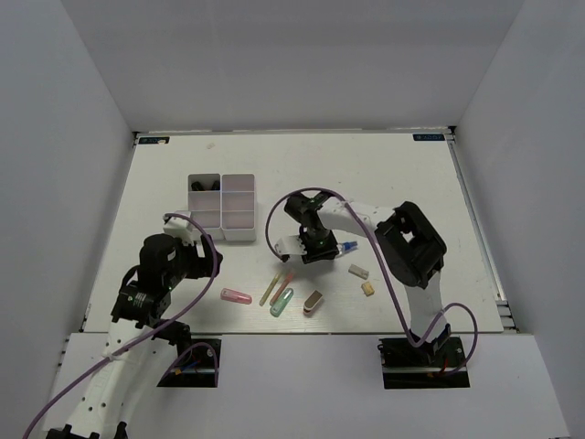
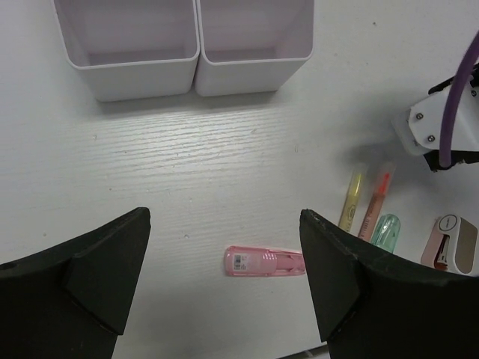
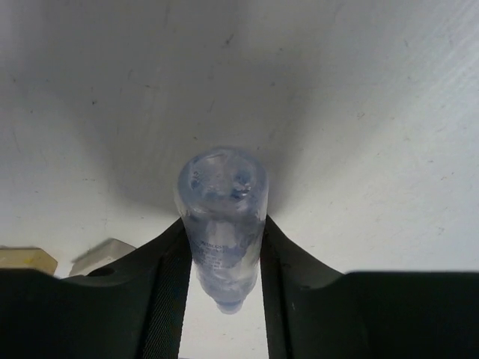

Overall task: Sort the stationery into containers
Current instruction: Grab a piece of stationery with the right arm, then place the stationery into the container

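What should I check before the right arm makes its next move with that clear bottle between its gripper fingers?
1. Right gripper closed against both sides of the clear plastic bottle: ok.
2. Bottle lifted off the white table: cannot tell.
3. Left gripper open and away from the bottle: ok.
4. White plastic organizer box, its two nearest compartments empty: ok.
5. Pink capsule-shaped item lying clear of the direct line to the box: ok.

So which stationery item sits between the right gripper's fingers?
The clear bottle, touched on both sides by the right gripper; the pink capsule and teal tube lie loose on the table.
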